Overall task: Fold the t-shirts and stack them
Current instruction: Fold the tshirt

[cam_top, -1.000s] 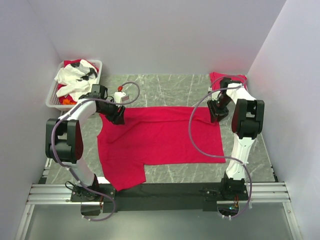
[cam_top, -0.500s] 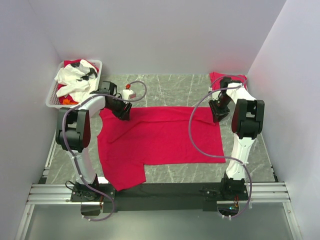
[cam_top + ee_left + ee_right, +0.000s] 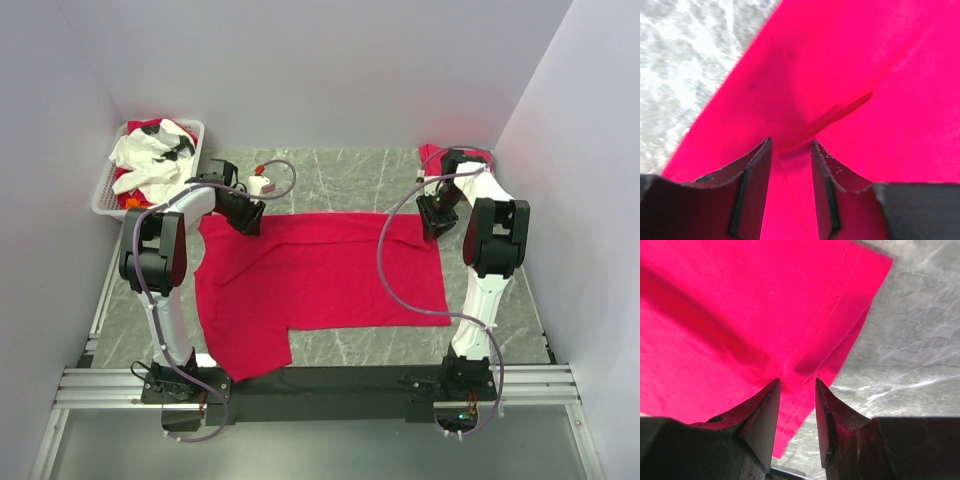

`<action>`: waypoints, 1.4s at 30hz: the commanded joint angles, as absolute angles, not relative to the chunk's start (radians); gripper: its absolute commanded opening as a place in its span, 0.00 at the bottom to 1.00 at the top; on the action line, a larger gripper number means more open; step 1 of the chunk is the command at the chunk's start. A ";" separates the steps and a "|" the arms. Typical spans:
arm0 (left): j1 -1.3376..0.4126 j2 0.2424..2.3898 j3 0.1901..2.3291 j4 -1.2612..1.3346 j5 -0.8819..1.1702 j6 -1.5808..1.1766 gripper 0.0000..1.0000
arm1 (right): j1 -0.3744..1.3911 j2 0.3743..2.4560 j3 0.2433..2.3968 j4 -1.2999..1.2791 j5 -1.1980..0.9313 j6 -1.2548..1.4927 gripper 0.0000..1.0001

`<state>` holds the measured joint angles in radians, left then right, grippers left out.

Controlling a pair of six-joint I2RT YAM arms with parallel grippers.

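Observation:
A crimson-red t-shirt (image 3: 320, 275) lies spread flat across the middle of the table. My left gripper (image 3: 248, 217) is at its far left edge; in the left wrist view the jaws (image 3: 790, 150) stand narrowly apart with a raised fold of red cloth (image 3: 850, 75) below them, not yet pinched. My right gripper (image 3: 435, 222) is at the far right corner; its jaws (image 3: 797, 385) are still part open at the hemmed corner (image 3: 840, 300), which hangs slightly off the table. A second red t-shirt (image 3: 455, 158) lies folded at the back right.
A white slotted basket (image 3: 105, 195) with white and red clothes stands at the back left. Grey marble table (image 3: 340, 170) shows behind the shirt. Walls close in on three sides. Cables loop over both arms.
My left arm has swung its elbow in, and its gripper has moved a little right and back along the shirt's far edge. My right gripper has edged slightly back. The shirt lies much as before.

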<state>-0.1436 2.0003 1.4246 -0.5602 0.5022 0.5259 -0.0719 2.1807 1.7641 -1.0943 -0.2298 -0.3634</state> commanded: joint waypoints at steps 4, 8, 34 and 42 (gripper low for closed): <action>-0.150 2.000 1.473 -0.652 0.575 0.551 0.42 | -0.095 2.201 1.859 -1.167 -0.313 -0.344 0.42; -0.150 2.002 1.465 -0.660 0.575 0.554 0.41 | -0.109 2.214 1.871 -1.212 -0.363 -0.330 0.45; -0.150 1.916 1.442 -0.680 0.598 0.568 0.01 | -0.170 2.229 1.749 -1.218 -0.461 -0.166 0.51; -0.150 1.908 1.431 -0.684 0.601 0.569 0.01 | -0.169 2.287 1.758 -1.195 -0.517 -0.135 0.49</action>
<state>-0.1455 1.9621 1.4326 -0.6739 0.5636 0.5495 -0.1726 2.2547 1.7535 -1.1976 -0.4717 -0.1562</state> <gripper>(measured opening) 0.013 0.498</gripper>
